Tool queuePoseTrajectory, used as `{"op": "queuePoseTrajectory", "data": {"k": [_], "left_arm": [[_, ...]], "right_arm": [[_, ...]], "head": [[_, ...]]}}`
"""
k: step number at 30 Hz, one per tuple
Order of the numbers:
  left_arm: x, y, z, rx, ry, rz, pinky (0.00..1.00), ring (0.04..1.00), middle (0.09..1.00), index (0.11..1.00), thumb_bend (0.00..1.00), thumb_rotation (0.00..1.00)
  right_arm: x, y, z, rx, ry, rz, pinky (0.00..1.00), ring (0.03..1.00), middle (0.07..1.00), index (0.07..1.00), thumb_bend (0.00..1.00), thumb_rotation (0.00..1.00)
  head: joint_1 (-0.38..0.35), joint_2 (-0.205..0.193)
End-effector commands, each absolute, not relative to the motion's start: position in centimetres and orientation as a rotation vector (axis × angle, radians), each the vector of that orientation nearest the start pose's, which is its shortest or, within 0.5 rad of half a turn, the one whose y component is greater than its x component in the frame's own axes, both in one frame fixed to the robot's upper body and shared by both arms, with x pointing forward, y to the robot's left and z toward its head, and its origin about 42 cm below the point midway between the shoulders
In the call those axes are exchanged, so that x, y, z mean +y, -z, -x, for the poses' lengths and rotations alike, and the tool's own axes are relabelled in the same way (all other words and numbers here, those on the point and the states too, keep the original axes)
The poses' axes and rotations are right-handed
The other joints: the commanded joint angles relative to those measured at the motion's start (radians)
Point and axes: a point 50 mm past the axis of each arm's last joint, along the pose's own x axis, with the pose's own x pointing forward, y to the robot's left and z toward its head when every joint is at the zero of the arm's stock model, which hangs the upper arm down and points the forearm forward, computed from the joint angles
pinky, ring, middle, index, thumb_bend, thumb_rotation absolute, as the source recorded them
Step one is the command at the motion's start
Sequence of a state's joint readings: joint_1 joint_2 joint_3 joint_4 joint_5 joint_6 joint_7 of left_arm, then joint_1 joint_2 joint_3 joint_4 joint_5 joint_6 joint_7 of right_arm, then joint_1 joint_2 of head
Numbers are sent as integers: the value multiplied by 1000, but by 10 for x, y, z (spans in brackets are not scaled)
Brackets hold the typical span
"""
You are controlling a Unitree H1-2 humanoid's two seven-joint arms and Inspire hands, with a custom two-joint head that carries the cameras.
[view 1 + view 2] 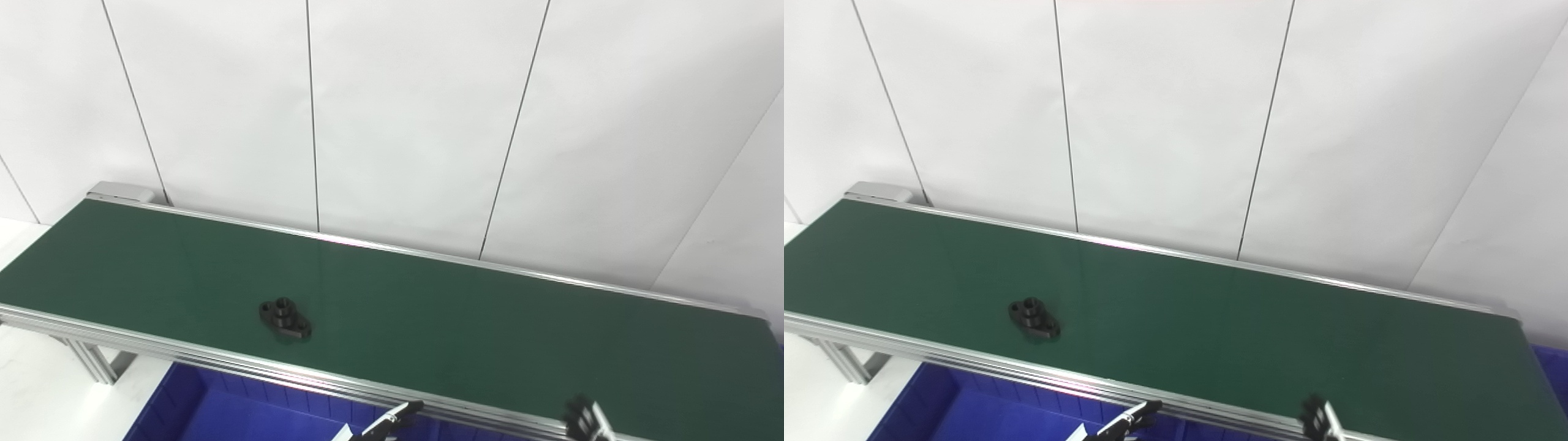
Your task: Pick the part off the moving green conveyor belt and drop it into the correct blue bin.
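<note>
Fingers of the left hand (392,419) show only as tips at the bottom edge, touching nothing visible; whether they are spread or closed cannot be told, and the same holds for the right hand (587,419). The black flanged part (285,318) lies flat on the green conveyor belt (465,318), near its front rail, beyond and left of both hands. Its long axis runs diagonally; the left hand is judged nearer, with the blue bin (202,416) below the rail.

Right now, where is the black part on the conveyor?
The black part lies on the green belt, left of centre in both eye views, close to the near rail, above the blue bin.
</note>
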State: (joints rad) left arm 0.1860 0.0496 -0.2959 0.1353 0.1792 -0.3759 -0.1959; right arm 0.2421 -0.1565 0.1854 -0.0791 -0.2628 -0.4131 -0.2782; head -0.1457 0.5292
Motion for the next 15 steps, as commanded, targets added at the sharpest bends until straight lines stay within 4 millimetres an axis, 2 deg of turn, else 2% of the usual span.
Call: {"op": "queuePoseTrajectory", "data": {"k": [1, 8, 12, 15], "left_arm": [[144, -50, -205, -130, 504, -149, 855, 944, 970, 934, 820, 297], [149, -54, -206, -126, 506, -136, 893, 963, 989, 959, 789, 392], [155, -56, -206, -123, 503, -134, 880, 957, 993, 963, 782, 415], [162, -58, -207, -108, 504, -131, 919, 984, 1000, 970, 774, 437]], "right_arm": [[-223, -115, -210, -407, 19, 316, 784, 835, 882, 926, 758, 684], [-213, -167, -262, -420, -39, 417, 758, 810, 843, 877, 760, 612], [-199, -182, -286, -378, -63, 460, 751, 803, 836, 867, 769, 577], [-184, -191, -305, -349, -77, 485, 749, 796, 823, 856, 791, 520]], "head": [[-14, 17], [-46, 70], [-93, 92], [-139, 109]]}}
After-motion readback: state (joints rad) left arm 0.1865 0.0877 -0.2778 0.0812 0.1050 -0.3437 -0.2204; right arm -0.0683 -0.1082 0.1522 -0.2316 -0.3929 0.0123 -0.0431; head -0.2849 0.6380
